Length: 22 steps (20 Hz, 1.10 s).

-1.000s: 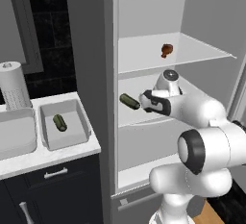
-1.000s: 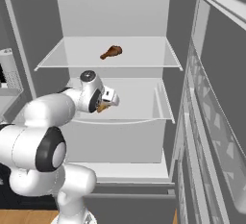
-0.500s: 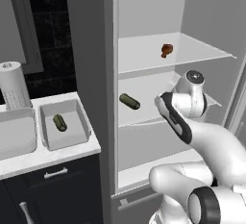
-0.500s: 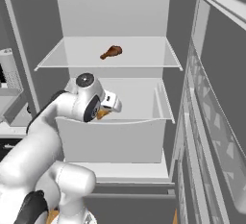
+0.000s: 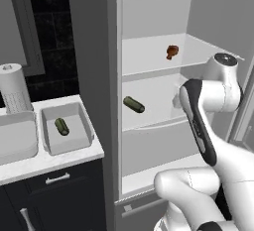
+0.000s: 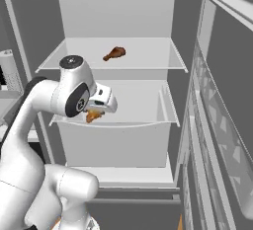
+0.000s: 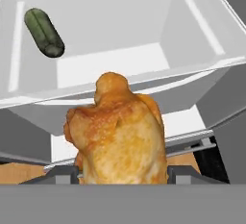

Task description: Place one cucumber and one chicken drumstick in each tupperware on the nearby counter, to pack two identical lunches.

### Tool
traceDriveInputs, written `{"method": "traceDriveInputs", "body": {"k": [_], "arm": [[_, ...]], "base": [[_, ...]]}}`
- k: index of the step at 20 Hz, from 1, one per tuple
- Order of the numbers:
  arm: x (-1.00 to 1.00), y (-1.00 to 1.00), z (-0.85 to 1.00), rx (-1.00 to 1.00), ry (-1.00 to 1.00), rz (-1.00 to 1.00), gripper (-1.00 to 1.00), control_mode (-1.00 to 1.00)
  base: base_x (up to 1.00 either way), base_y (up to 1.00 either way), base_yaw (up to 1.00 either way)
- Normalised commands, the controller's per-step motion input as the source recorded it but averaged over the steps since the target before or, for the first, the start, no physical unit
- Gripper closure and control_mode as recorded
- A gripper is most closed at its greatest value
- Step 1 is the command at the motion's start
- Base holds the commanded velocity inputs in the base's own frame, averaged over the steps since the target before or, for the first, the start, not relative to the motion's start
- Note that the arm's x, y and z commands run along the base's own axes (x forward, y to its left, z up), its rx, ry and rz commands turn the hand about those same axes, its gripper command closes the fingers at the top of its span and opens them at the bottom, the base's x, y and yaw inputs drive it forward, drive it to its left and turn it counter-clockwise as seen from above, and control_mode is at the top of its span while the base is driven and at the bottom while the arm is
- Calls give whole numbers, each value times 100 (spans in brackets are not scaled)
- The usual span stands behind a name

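My gripper (image 7: 122, 172) is shut on a golden-brown chicken drumstick (image 7: 117, 131) and holds it just in front of the fridge's middle shelf; from the right base the gripper (image 6: 100, 106) shows with the drumstick (image 6: 92, 116) hanging under it. A dark green cucumber (image 5: 134, 104) (image 7: 44, 32) lies on that middle shelf, to the left of the hand. A second drumstick (image 5: 171, 52) (image 6: 114, 53) rests on the upper shelf. On the counter (image 5: 49, 158) a grey tupperware (image 5: 85, 122) holds a cucumber (image 5: 61, 126); a second tupperware (image 5: 17, 138) stands to its left.
The open fridge has white shelves (image 6: 148, 118) and its door (image 6: 222, 125) stands open on the right. A paper towel roll (image 5: 12, 88) stands behind the tupperwares. Dark navy cabinets (image 5: 54, 195) sit under the counter.
The arm has swung its elbow down and to the right. The hand, still holding the drumstick, has drawn back a little from the middle shelf. The cucumber on the shelf has stayed put.
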Motion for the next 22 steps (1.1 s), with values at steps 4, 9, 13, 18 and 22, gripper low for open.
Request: {"method": "traceDriveInputs", "body": {"k": [4, 9, 13, 18, 22], "arm": [[-100, 0, 34, 0, 4, 14, 100, -100], [-91, 0, 0, 0, -3, 3, 100, -100], [-42, 0, 4, 0, 0, 0, 100, -100], [0, 0, 0, 0, 0, 0, 100, 100], [0, 0, 0, 0, 0, 0, 100, 100]], "base": [[0, 0, 0], [0, 0, 0], [0, 0, 0], [-61, 24, 0], [-58, 70, 0]]}}
